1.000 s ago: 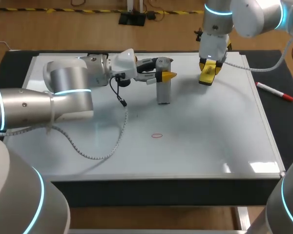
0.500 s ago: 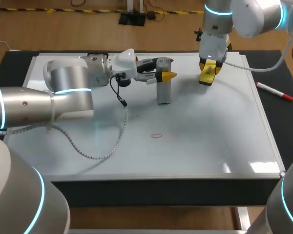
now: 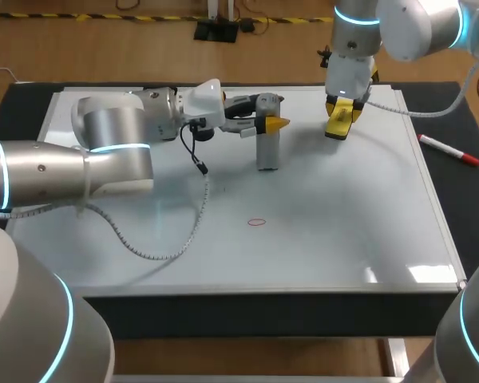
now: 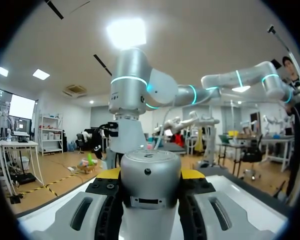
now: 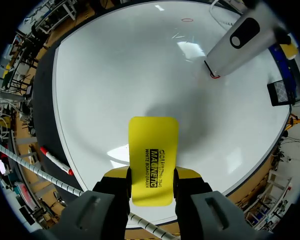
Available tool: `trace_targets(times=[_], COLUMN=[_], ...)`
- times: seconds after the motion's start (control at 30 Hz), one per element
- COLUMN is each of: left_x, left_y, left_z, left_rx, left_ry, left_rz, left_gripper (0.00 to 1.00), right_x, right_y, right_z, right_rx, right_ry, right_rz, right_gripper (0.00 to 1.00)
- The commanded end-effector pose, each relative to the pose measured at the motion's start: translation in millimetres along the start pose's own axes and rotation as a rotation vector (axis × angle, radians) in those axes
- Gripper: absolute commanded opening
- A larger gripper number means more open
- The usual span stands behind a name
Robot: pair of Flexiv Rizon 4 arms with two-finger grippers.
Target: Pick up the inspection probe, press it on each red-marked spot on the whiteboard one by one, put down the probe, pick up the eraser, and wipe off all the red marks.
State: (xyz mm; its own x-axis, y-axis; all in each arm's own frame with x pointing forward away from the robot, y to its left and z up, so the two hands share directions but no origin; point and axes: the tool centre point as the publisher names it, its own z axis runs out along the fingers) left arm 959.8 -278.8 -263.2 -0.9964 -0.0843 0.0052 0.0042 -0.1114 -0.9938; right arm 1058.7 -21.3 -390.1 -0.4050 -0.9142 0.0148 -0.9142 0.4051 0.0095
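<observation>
Since a second ago almost nothing has shifted: the left arm's thick joint has crept slightly toward the right in the head view, while the probe and eraser stay where they were.

The inspection probe, a grey cylinder, stands upright in the upper middle of the whiteboard. The left gripper holds its top end, one fingers pad on each side. In the right wrist view the probe's tip sits on a small red mark. A pale label on the probe's body shows in the left wrist view, too small to read.

A second red mark, an oval, lies alone near the middle of the board.

The right gripper, at upper right in the head view, has its fingers clamped on the yellow eraser, which carries black print along its face.

The left arm's cable trails across the board. A red-capped marker pen lies on the dark surface just off the board's right edge.
</observation>
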Motion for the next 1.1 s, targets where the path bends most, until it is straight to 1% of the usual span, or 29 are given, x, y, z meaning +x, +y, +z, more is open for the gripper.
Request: trace_targets(times=[0.03,0.13,0.27,0.5,0.8,1.1], left_x=[-0.6,0.3,1.9,6.7,16.6,30.7], left_y=[0.4,-3.9,-15.2,-34.3,-47.5,-59.8], left_z=[-2,-4,-6,-23,-66,-124], left_rx=[-0.002,-0.001,-0.005,-0.007,0.003,0.003], left_ry=[0.001,-0.002,-0.008,-0.016,-0.072,-0.144], left_rz=[0.001,0.007,0.012,0.04,0.052,0.062], left_gripper=[0.0,0.0,0.0,0.0,0.0,0.0], right_x=[0,0,0,0,0,0], right_y=[-1,-1,-1,-1,-1,-1], right_z=[-1,-1,-1,-1,-1,-1], right_rx=[0.0,0.0,0.0,0.0,0.0,0.0], right_ry=[0.004,0.004,0.004,0.004,0.004,0.004], right_rz=[-0.001,-0.001,-0.001,-0.001,-0.001,-0.001], right_gripper=[0.0,0.0,0.0,0.0,0.0,0.0])
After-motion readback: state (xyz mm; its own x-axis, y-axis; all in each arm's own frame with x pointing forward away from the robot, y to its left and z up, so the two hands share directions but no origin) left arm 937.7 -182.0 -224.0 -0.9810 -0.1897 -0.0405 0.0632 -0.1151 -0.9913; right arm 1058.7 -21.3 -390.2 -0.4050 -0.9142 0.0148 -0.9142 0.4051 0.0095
